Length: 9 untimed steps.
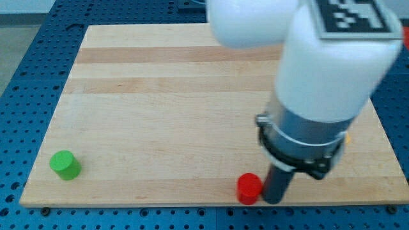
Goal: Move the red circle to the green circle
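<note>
The red circle (pixel 249 188) sits near the board's bottom edge, right of centre. My tip (pixel 272 200) is right beside it on its right, touching or almost touching it. The green circle (pixel 65 165) stands far off at the board's bottom left corner. The arm's white and grey body covers much of the board's right side and hides the blocks that lie there.
The wooden board (pixel 179 96) lies on a blue perforated table (pixel 25 64). A sliver of a yellow block (pixel 347 135) shows at the right behind the arm. The board's bottom edge is close below the red circle.
</note>
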{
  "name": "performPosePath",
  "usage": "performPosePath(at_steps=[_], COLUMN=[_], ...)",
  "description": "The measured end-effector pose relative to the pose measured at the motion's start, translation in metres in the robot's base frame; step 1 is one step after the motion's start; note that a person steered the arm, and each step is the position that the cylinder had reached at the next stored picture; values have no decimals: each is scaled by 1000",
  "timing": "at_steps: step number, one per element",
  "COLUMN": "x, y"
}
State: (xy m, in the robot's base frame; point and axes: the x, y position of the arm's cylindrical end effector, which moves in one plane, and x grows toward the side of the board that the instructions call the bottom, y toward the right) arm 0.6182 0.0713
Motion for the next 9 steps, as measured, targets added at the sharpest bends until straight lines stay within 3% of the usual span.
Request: performPosePath(at_steps=[3,6,9], x=[-1,-19,-35], y=[-196,-143,-232])
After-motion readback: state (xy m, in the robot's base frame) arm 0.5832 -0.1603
